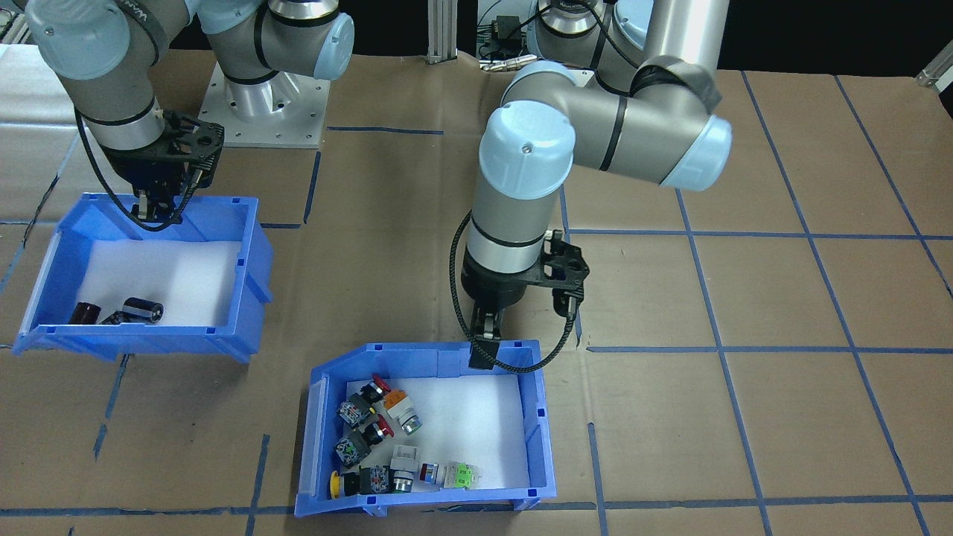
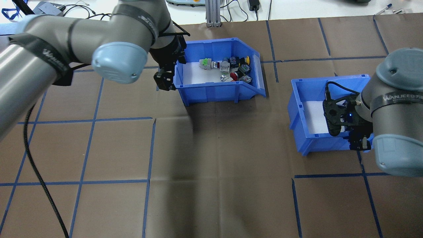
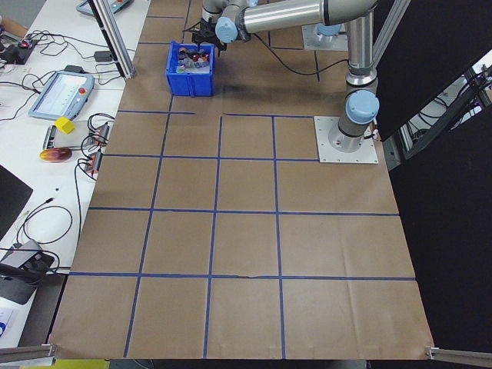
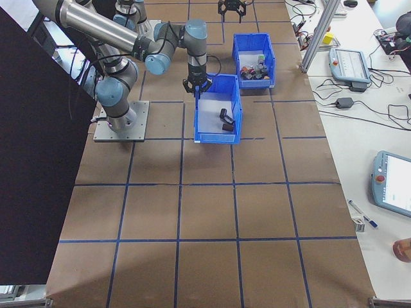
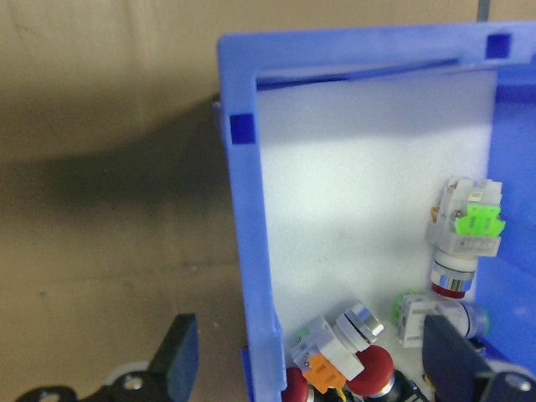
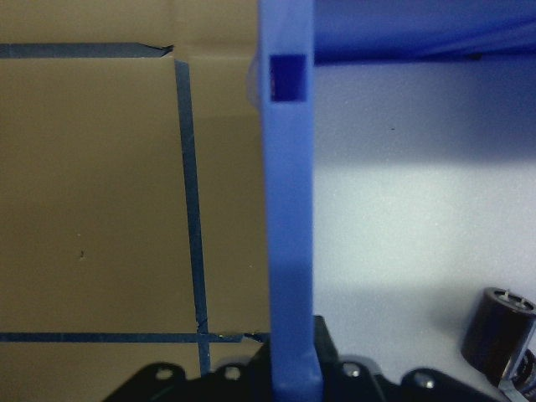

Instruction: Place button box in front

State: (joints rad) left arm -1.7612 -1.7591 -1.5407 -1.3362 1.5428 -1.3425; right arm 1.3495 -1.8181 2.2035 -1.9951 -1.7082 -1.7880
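My left gripper (image 5: 306, 368) stands wide open, raised clear above the back wall of the blue plastic button box with white foam liner and coloured push-buttons (image 2: 211, 86); nothing is clamped. The box looks already set at the front, so I judge only withdrawal remains. My right gripper (image 6: 293, 373) sits astride the other blue bin's (image 2: 305, 132) wall; it is closed, clamping the wall.
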